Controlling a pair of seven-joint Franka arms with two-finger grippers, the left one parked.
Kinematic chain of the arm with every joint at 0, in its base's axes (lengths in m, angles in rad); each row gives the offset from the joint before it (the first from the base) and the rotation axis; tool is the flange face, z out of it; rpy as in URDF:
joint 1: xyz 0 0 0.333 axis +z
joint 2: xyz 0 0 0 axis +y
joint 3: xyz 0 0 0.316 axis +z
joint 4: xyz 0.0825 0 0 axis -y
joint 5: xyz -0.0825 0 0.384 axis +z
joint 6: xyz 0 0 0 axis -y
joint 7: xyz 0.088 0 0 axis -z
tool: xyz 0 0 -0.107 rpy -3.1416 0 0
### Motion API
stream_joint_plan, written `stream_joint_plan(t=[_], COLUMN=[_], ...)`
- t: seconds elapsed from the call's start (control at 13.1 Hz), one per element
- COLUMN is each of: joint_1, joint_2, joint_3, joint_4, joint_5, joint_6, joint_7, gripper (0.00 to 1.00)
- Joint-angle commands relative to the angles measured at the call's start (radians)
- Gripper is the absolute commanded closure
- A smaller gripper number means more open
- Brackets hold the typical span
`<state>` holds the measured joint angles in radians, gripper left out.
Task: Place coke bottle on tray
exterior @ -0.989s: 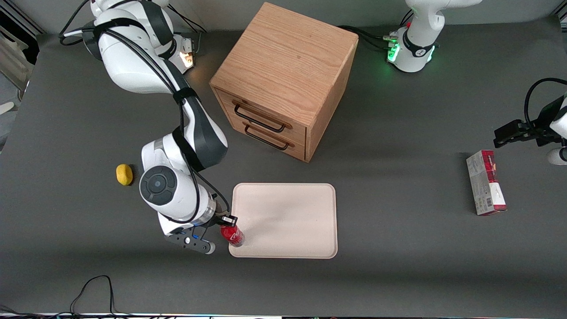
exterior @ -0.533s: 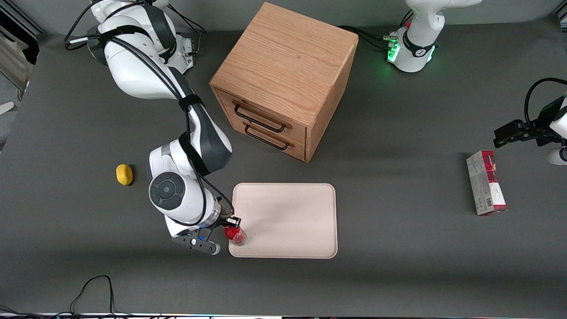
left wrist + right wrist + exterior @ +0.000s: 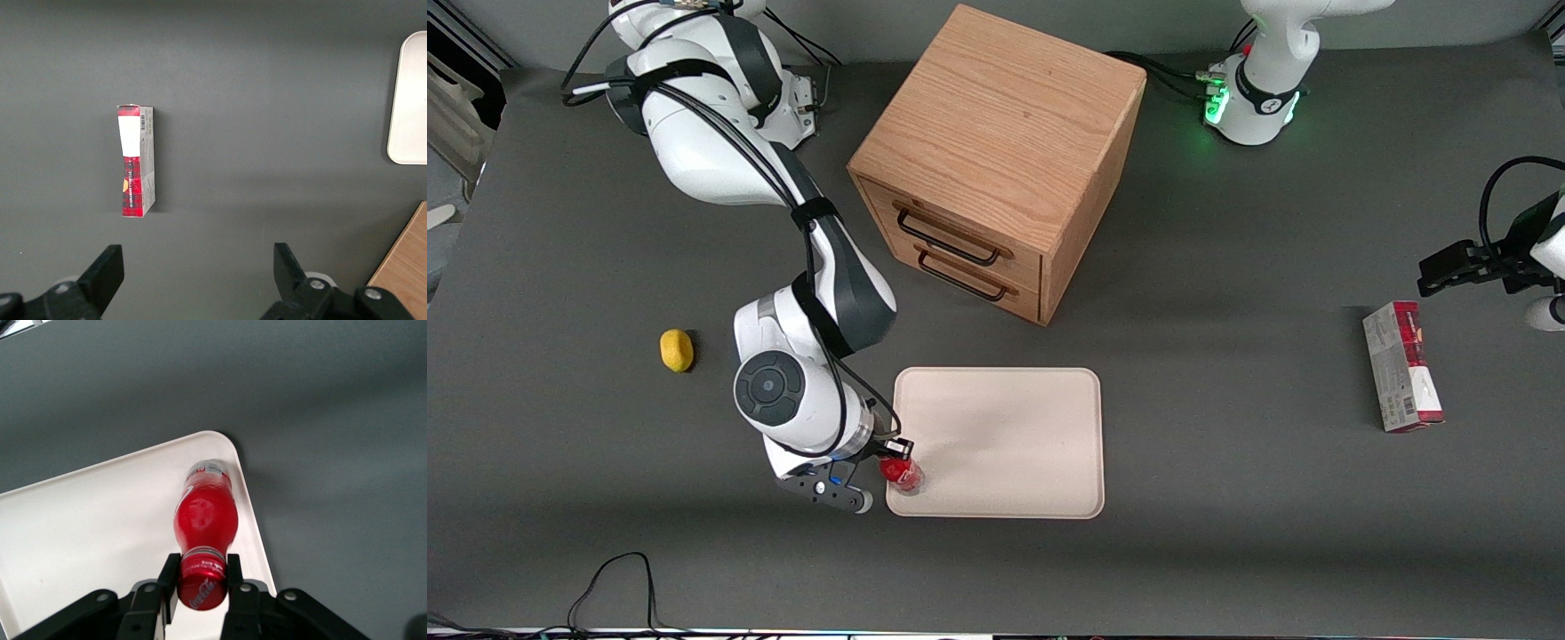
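Observation:
The small red coke bottle [image 3: 902, 474] stands upright on the cream-beige tray [image 3: 1014, 427], at its corner nearest the front camera toward the working arm's end. My right gripper [image 3: 895, 456] is shut on the bottle's red cap. In the right wrist view the two black fingers [image 3: 235, 577] clamp the cap of the bottle [image 3: 205, 520], whose clear base rests on the tray [image 3: 87, 527] close to its rounded corner. The gripper [image 3: 202, 581] is directly above the bottle.
A wooden drawer cabinet [image 3: 996, 160] stands farther from the camera than the tray. A yellow lemon [image 3: 677, 349] lies toward the working arm's end. A red-and-grey carton [image 3: 1401, 365] lies toward the parked arm's end, also in the left wrist view [image 3: 137, 161].
My gripper has lowered the bottle a little over the tray's corner.

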<state>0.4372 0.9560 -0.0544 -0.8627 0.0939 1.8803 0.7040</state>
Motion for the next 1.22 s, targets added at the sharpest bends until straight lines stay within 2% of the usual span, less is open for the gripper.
stream_joint_plan(t=[0.0,1.14], joint_1=[0.000,0.000], joint_2=[0.020,0.020], joint_3=[0.001,0.001], joint_4=[0.045,0.047], joint_5=[0.015,0.015], joint_6=[-0.001,0.011], joint_7=[0.022,0.020], gripper=[0.00,0.00])
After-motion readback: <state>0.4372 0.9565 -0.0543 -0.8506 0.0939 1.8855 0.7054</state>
